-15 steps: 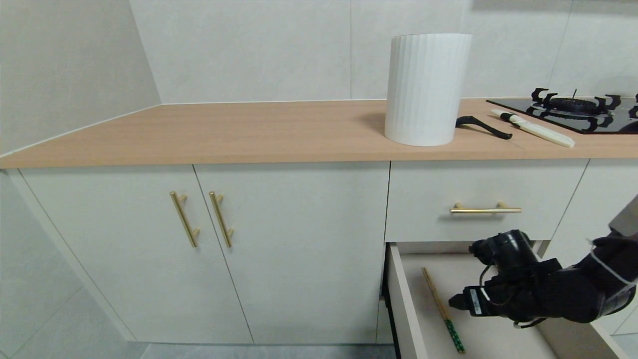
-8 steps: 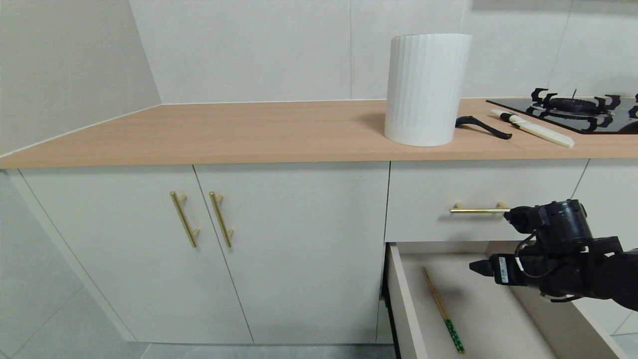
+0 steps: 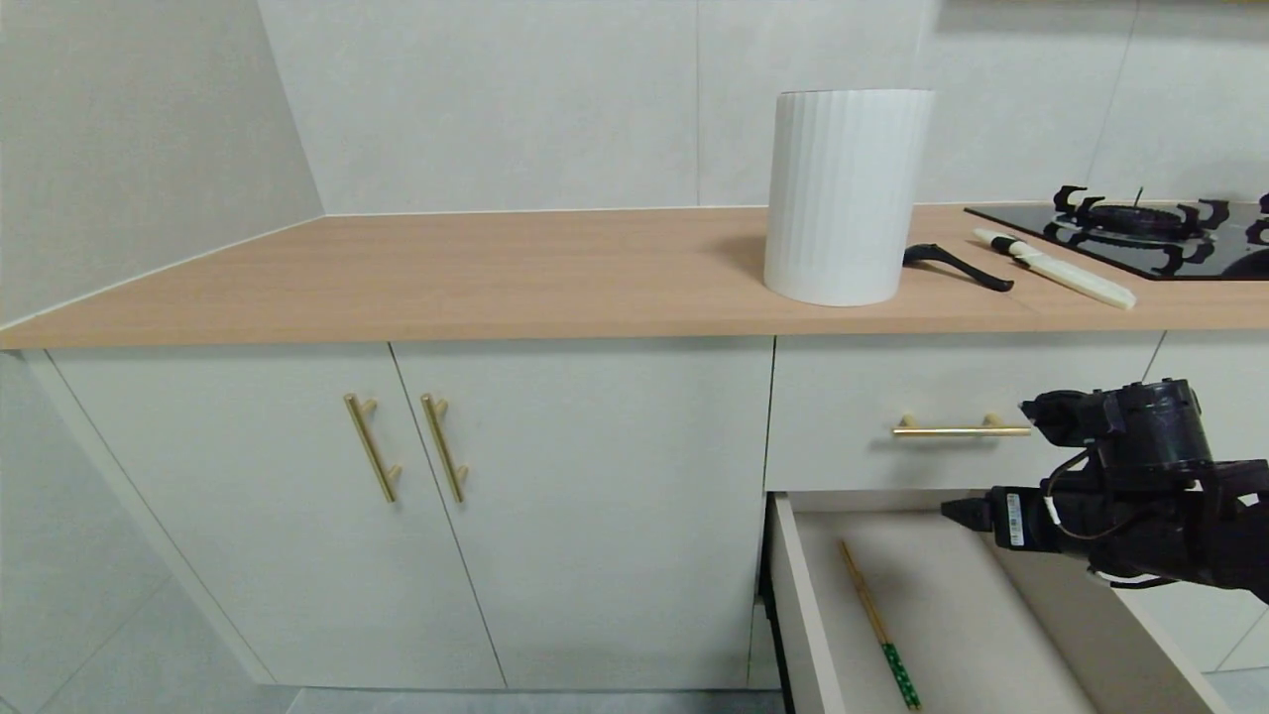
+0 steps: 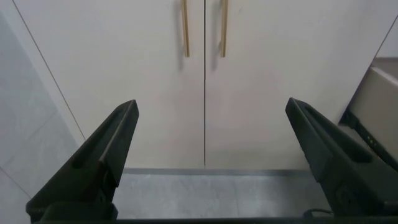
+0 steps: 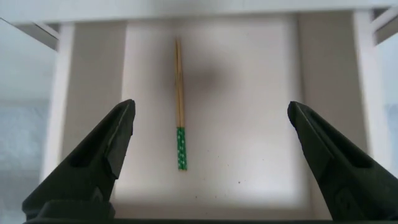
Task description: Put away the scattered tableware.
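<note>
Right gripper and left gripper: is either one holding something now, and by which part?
Nothing is held. The right gripper has open jaws above the drawer, where the chopsticks lie; the left gripper is open too.

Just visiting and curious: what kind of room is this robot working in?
Most likely a home-style kitchen: a gas hob set in a wooden countertop, and chopsticks in an open drawer.

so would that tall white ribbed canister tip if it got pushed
Possibly: the canister stands taller than it is wide, so a push near its top might tip it. Its flat base on the countertop suggests a low push would likely slide it.
</note>
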Controlling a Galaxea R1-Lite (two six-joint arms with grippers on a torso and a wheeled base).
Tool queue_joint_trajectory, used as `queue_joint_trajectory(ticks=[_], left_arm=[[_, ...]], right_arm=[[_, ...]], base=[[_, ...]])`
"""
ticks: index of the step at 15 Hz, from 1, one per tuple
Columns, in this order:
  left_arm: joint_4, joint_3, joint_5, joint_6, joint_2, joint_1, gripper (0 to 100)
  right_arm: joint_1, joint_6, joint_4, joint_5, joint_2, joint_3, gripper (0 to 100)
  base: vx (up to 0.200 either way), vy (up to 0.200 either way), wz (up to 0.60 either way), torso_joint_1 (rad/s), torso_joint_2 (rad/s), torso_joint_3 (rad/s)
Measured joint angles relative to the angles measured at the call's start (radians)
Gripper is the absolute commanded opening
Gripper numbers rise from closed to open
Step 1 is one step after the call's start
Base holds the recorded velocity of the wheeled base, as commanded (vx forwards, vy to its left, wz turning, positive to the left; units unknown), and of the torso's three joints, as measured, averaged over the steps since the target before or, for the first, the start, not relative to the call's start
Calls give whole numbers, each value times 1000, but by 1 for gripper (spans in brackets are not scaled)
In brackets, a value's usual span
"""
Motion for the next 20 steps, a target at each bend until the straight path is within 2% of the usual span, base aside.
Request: queue_joint_trajectory(ticks=[20], left_arm=[[0, 0, 0, 0, 0, 0, 100]], right_arm=[[3, 0, -9, 0, -5, 12, 100]], base=[[0, 0, 0, 178, -474, -287]])
